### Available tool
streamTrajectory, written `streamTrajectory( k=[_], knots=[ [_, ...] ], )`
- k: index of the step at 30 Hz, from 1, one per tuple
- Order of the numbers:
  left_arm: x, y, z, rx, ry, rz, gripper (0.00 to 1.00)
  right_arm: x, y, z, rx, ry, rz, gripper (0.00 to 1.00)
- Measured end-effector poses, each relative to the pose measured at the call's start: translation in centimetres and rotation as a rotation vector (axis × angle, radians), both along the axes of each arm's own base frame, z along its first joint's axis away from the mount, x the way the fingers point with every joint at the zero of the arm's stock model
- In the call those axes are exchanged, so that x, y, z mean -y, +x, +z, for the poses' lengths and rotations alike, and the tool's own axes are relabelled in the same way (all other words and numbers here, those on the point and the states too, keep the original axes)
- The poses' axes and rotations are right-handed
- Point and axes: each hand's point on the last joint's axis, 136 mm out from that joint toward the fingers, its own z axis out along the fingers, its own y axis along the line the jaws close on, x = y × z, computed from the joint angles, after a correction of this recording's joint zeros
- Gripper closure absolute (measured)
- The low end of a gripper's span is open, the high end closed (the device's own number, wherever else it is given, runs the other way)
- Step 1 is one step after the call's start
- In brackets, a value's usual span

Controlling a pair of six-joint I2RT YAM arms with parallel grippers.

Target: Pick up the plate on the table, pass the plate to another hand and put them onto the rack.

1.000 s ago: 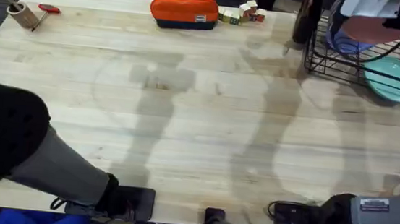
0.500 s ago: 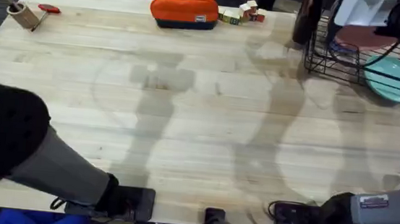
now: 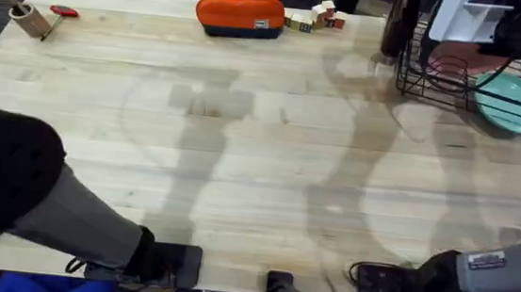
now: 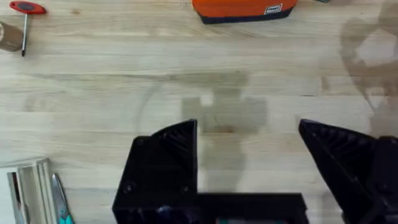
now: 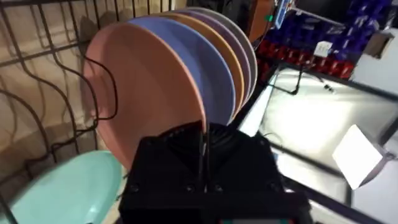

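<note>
A: What is seen along the far edge of the table (image 3: 240, 163), from the left?

B: A wooden cup (image 3: 30, 19) with a red-handled tool (image 3: 62, 11) beside it, then an orange pouch (image 3: 240, 16), then small blocks (image 3: 314, 16), then a dark bottle (image 3: 399, 21) just beside the rack (image 3: 455, 83).

A: What is held in the rack?

B: The pink plate (image 5: 146, 93) is stood upright in a slot against a blue-lavender plate (image 5: 193, 68); a teal plate (image 3: 512, 102) is leaned at the rack's right side.

A: And the grippers?

B: The left gripper (image 4: 249, 158) is spread wide over bare wood. The right gripper (image 5: 202, 152) is pinched narrow on the pink plate's rim.
</note>
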Motion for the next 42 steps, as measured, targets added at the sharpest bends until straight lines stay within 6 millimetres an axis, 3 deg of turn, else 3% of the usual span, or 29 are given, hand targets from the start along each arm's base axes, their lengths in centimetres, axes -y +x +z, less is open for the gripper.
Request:
streamTrajectory(
  k=[11, 30, 39, 42],
  knots=[
    [0.0, 0.0, 0.0, 0.000, 0.000, 0.000, 0.007, 0.0, 0.1, 0.0, 0.001, -0.005, 0.003, 0.787],
    [0.0, 0.0, 0.0, 0.000, 0.000, 0.000, 0.007, 0.4, 0.3, 0.9, 0.034, -0.019, -0.018, 0.737],
    [0.0, 0.0, 0.0, 0.000, 0.000, 0.000, 0.007, -0.1, -1.8, 3.8, 0.048, 0.041, -0.053, 0.694],
    [0.0, 0.0, 0.0, 0.000, 0.000, 0.000, 0.007, -0.7, -3.0, 4.7, 0.045, 0.088, -0.070, 0.614]
  ],
)
